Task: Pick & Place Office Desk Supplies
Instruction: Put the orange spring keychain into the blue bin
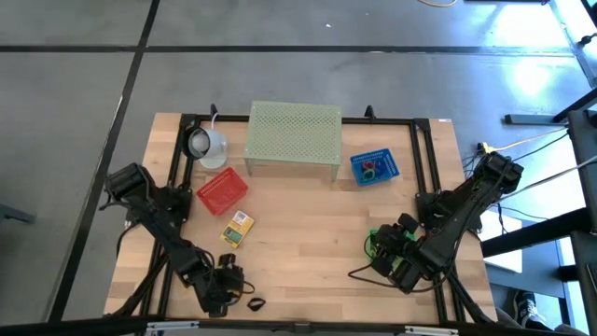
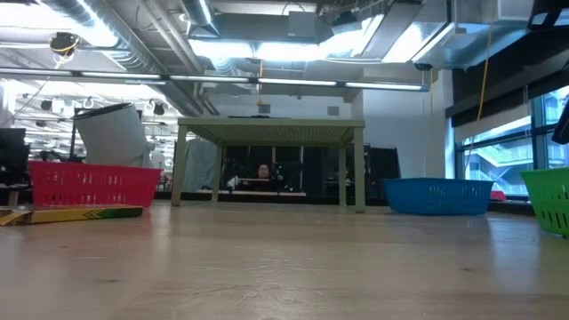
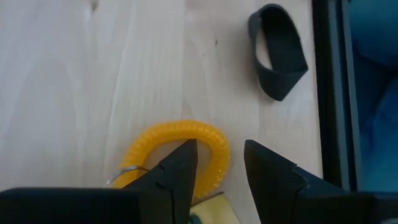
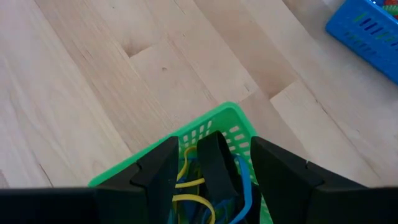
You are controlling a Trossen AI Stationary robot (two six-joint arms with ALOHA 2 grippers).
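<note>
A yellow coiled loop (image 3: 163, 138) with a small metal ring (image 3: 121, 174) lies flat on the wood near the table's front left. My left gripper (image 3: 221, 152) (image 1: 229, 278) is open over it. One finger stands over the loop's inside, the other outside, and the loop's side arc (image 3: 219, 163) lies between them. A black loop (image 3: 280, 50) (image 1: 254, 303) lies a little farther on. My right gripper (image 4: 214, 146) (image 1: 387, 247) hangs open over the green basket (image 4: 205, 124), which holds a black band (image 4: 216, 163) and blue and yellow loops. My left gripper comes at the yellow loop slanting down from above, its fingers on either side of the loop's side arc (image 3: 219, 163). The gap between them is wider than the coil. I cannot tell whether either finger touches it.
A red basket (image 1: 222, 191), a yellow packet (image 1: 238, 227) and a white cup (image 1: 205, 143) stand at the left. The pale green perforated stand (image 1: 292, 138) is at the back, a blue basket (image 1: 375, 166) to its right. A dark frame rail (image 3: 329, 93) runs just beyond the black loop.
</note>
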